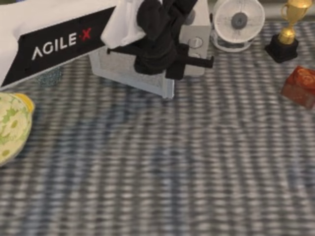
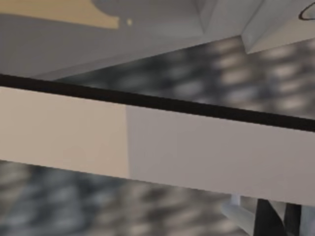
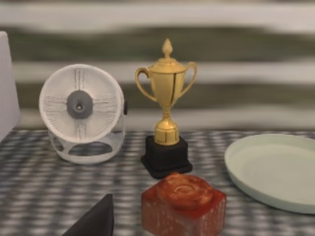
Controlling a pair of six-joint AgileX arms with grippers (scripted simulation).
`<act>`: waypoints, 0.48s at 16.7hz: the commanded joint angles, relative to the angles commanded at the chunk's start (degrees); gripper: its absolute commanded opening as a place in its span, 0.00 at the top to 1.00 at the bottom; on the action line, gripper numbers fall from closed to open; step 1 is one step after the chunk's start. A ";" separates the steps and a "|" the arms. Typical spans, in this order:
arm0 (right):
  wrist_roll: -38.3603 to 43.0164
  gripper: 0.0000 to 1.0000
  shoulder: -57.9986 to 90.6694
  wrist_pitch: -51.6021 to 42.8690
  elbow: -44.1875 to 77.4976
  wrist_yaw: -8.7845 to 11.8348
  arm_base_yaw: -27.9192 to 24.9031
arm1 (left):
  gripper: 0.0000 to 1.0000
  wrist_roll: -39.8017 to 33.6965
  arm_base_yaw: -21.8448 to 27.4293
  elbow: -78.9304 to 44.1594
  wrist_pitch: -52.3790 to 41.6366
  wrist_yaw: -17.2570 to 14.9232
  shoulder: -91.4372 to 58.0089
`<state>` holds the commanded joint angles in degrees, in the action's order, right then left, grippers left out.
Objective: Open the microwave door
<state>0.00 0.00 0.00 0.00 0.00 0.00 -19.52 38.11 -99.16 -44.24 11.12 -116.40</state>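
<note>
Left arm (image 1: 59,42) reaching far forward – right unseen

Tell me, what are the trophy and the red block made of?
The trophy looks like shiny gold metal, since its cup gleams, and it stands on a matte black base that may be plastic or wood. The red block looks like glossy plastic or maybe glass, slightly see-through at its edges. I cannot be sure.
</note>
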 joint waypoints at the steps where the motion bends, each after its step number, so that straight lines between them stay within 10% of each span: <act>1: 0.00 0.00 0.00 0.00 0.00 0.00 0.00 | 1.00 0.00 0.00 0.00 0.00 0.00 0.00; 8: 0.00 0.00 0.00 0.00 0.00 0.00 0.00 | 1.00 4.55 -0.74 5.70 2.05 -2.53 3.28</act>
<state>0.00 0.00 0.00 0.00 0.00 0.00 -14.97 37.37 -93.47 -42.19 8.59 -113.12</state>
